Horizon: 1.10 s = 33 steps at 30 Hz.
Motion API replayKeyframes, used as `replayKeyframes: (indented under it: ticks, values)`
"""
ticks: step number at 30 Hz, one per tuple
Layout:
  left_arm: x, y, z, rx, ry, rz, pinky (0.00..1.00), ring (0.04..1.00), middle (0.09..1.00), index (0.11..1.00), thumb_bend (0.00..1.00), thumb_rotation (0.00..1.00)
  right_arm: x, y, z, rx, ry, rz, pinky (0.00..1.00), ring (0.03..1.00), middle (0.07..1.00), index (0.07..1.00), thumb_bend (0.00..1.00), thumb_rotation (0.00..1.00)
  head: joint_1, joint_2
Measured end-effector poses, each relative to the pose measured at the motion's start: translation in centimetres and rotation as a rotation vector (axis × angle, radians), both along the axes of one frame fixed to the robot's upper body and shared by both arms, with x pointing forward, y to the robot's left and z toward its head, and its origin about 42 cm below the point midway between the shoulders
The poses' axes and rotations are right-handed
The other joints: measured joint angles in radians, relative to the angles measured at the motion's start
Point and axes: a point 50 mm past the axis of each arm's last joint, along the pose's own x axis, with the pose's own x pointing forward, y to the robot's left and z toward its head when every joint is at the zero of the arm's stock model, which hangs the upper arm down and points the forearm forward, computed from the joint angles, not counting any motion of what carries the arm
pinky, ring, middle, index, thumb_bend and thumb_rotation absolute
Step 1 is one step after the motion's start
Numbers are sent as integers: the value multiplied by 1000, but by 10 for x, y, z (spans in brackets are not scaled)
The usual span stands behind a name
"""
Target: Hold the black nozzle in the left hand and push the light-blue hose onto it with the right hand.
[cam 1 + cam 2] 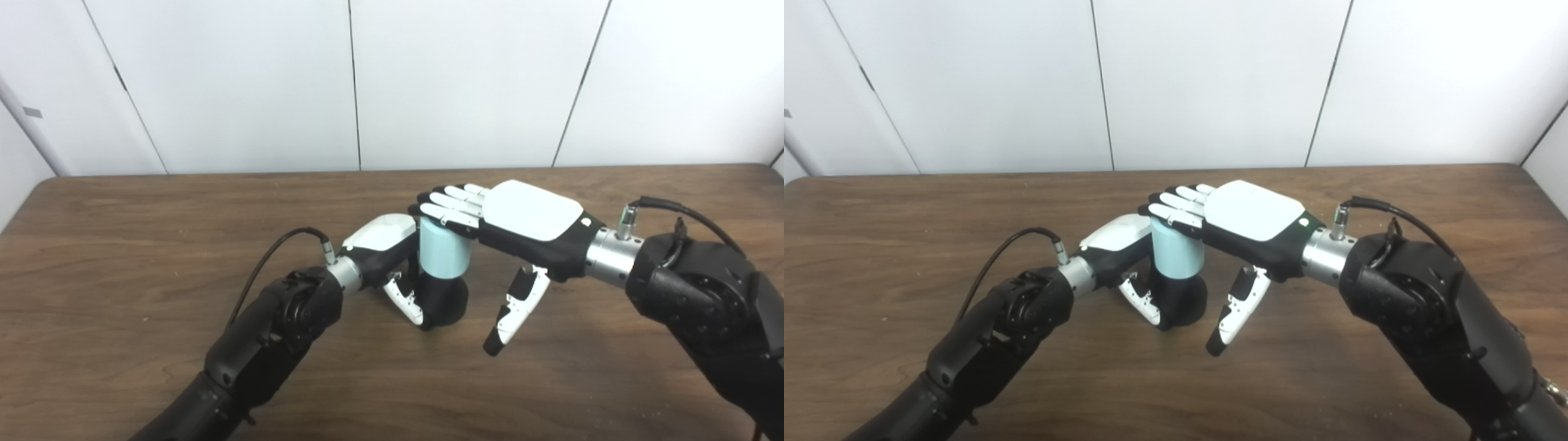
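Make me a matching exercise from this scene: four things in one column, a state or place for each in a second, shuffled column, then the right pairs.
Things:
1. left hand
2. right hand
3. light-blue hose
4. black nozzle

States:
A. stands upright on top of the black part
B. flat, fingers lying over the hose's top
C. at the bottom, standing on the table
D. wrapped around the nozzle from the side

Pairs: 1-D, 2-B, 3-A, 4-C

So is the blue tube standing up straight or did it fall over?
Standing up. The light-blue hose sits upright on top of the black nozzle, with the right hand flat on its top and the left hand holding the nozzle.
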Motion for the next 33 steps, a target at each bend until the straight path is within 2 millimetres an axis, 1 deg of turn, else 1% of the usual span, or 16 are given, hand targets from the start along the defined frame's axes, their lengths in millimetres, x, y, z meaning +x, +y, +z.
replayKeyframes:
  ticks: [10,15,21,33]
  values:
    - [0,0,0,-1,1,-1,1000,590,487,482,526,0,-2,-5,-5,10,-21,-5,1000,1000,1000,1000,998,487,-5,0]
    - [0,0,0,-1,2,-2,1000,590,488,481,526,0,-3,-9,-9,28,-8,-33,1000,1000,1000,1000,980,470,-8,3]
    - [0,0,0,-1,2,-3,1000,595,487,482,526,0,-7,-11,-15,48,-4,-55,1000,1000,1000,1000,976,477,-5,6]
    - [0,1,0,2,2,-1,1000,599,485,484,526,0,-9,-2,-14,71,37,-87,1000,1000,1000,1000,956,451,2,11]
